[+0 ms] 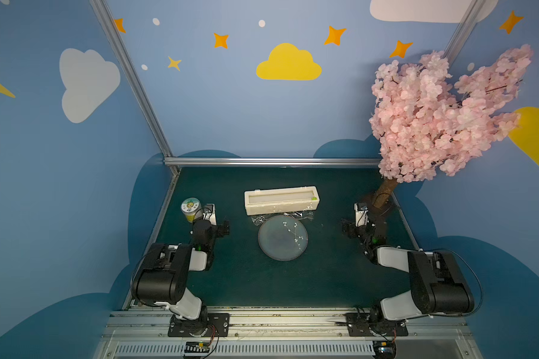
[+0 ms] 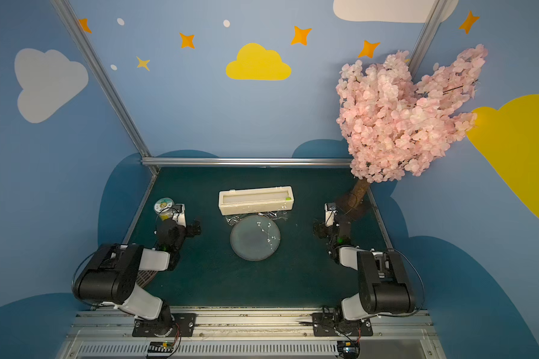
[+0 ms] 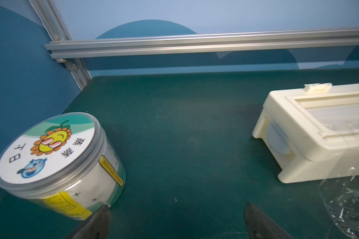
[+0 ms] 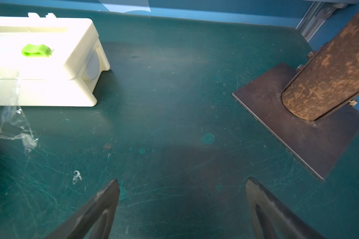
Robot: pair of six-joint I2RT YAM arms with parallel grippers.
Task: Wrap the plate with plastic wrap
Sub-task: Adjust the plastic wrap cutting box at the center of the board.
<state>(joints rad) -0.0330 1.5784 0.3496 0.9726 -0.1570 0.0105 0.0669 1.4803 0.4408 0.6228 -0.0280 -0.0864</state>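
The plate (image 1: 283, 237) (image 2: 255, 237) lies flat in the middle of the green counter (image 1: 293, 279), bare on top, its blossom pattern facing up. The wrap (image 1: 263, 220) (image 3: 348, 209) (image 4: 10, 124) is a crinkled clear sheet lying on the counter between the plate's far rim and the box (image 1: 281, 200) (image 3: 319, 132). It meets both, though whether it runs under the rim cannot be told. The cream box sits just behind, lengthwise across the counter, with a green tab (image 4: 36, 50) near its right end. The left arm (image 1: 203, 236) rests left of the plate and well apart from it, its jaws spread wide over bare counter and holding nothing. A jar (image 1: 191, 209) (image 3: 56, 157) stands just beside one tip. The right arm (image 1: 364, 230) rests right of the plate, its jaws likewise wide apart and empty. Beyond it a blossom tree (image 1: 442, 115) leans from a dark base (image 4: 298, 128) in the far right corner.
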